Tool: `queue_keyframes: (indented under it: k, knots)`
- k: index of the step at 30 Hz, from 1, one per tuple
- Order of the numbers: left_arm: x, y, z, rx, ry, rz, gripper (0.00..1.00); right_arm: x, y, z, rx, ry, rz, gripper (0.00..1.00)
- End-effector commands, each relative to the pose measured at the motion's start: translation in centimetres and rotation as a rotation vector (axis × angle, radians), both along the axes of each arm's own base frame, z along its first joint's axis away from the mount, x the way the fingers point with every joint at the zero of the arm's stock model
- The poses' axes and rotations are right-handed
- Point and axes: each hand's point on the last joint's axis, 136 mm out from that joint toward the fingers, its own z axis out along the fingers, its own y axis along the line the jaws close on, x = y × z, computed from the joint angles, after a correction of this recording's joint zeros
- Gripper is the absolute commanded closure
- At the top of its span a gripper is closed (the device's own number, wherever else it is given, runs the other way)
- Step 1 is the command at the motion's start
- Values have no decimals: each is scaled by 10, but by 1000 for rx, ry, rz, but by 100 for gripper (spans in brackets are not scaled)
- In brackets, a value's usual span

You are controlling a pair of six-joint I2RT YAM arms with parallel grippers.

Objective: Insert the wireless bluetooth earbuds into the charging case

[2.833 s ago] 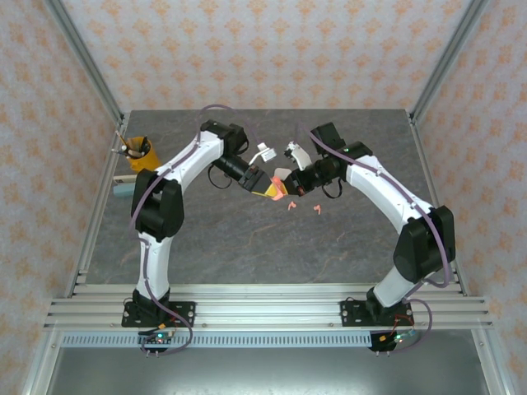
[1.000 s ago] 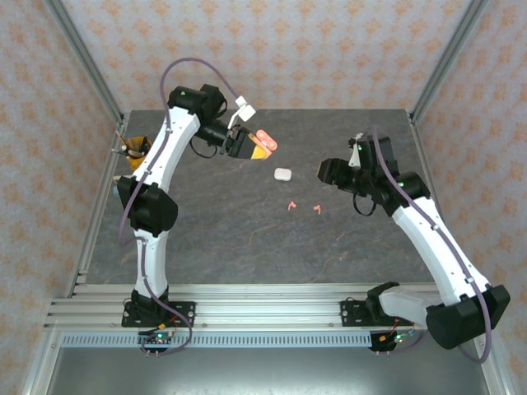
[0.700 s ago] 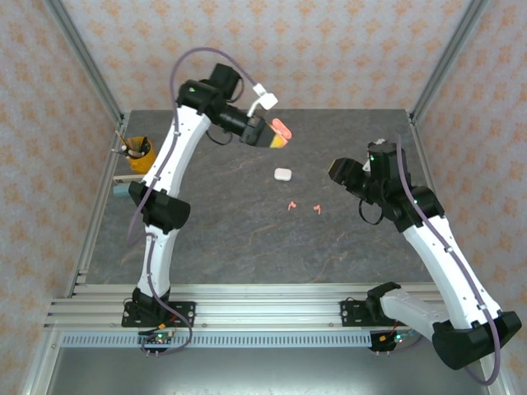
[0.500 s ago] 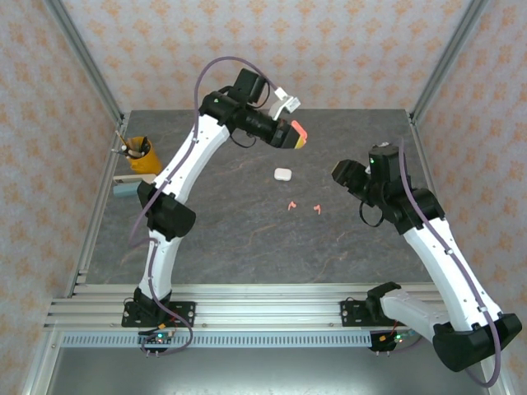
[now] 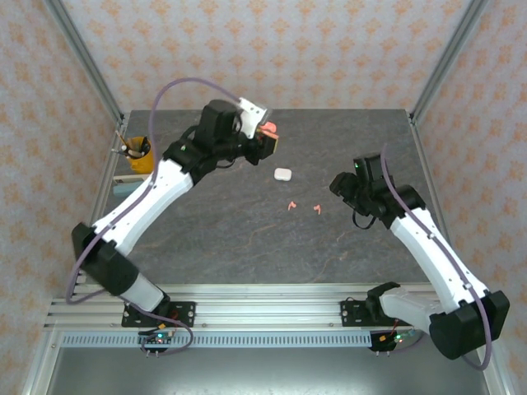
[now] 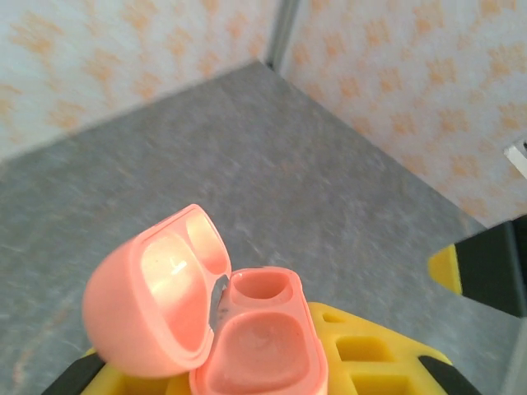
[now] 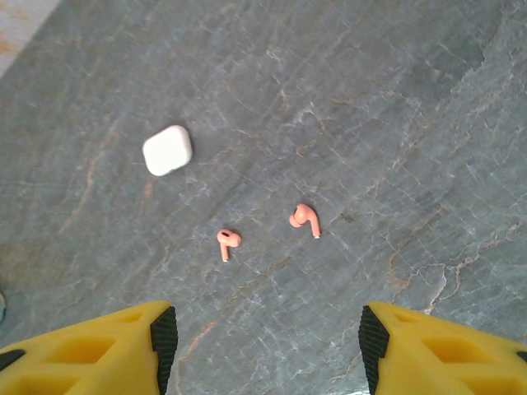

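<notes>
Walls (image 5: 272, 49): pale paper with an orange floral print on three sides, metal posts at the corners.
Table (image 5: 230, 247): grey, stone-patterned slab, with both arm bases bolted to the rail at its near edge.
Left arm: stretched from the near left up towards the far middle. Elbow lower and further left than half a second ago, and the wrist drawn back leftward.
Right arm: bent up from the near right, wrist over the right half of the slab, close to where it was half a second ago.
Left gripper (image 5: 262, 145): clamped on the base of the pink charging case (image 5: 269, 132), held above the far part of the slab. Fingertips cut off at the bottom of the wrist view.
Right gripper (image 5: 339, 183): spread wide and holding nothing, aimed down at the slab; yellow fingers (image 7: 123, 346) at both lower corners of the wrist view.
Yellow cup (image 5: 140, 155): at the far left edge, with thin sticks standing in it, too small to identify.
Pink charging case (image 6: 259, 346): lid (image 6: 156, 300) swung open to the left, base wells plain pink and out of focus.
White case (image 5: 282, 174) (image 7: 167, 150): shut, lying flat on the slab, contents hidden. Same spot as earlier.
Coral earbuds (image 5: 289, 205) (image 5: 316, 208): two, loose on the slab near the white case, side by side but apart (image 7: 228, 241) (image 7: 305, 218). Between the two grippers, touched by neither, unmoved.
</notes>
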Motion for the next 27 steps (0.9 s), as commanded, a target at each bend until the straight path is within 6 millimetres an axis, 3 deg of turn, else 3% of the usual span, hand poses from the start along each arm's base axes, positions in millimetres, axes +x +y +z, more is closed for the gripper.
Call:
queue_keyframes:
  k: [1,7,16,20,27]
  knots:
    - [18,24,30,-81,-267,169,100,7,6,-6,5,7,-18,38]
    - [1,64,-22,-64,-240,346,100,21,26,-20,-37,64,-4,39]
    - [-36,77,-87,-123,-377,294,100,45,61,-59,-116,213,-30,39]
    - [-51,73,-102,-119,-438,220,100,50,77,-83,-155,291,-35,39]
    - [-66,58,-105,-132,-473,89,100,51,97,-116,-202,388,-42,38]
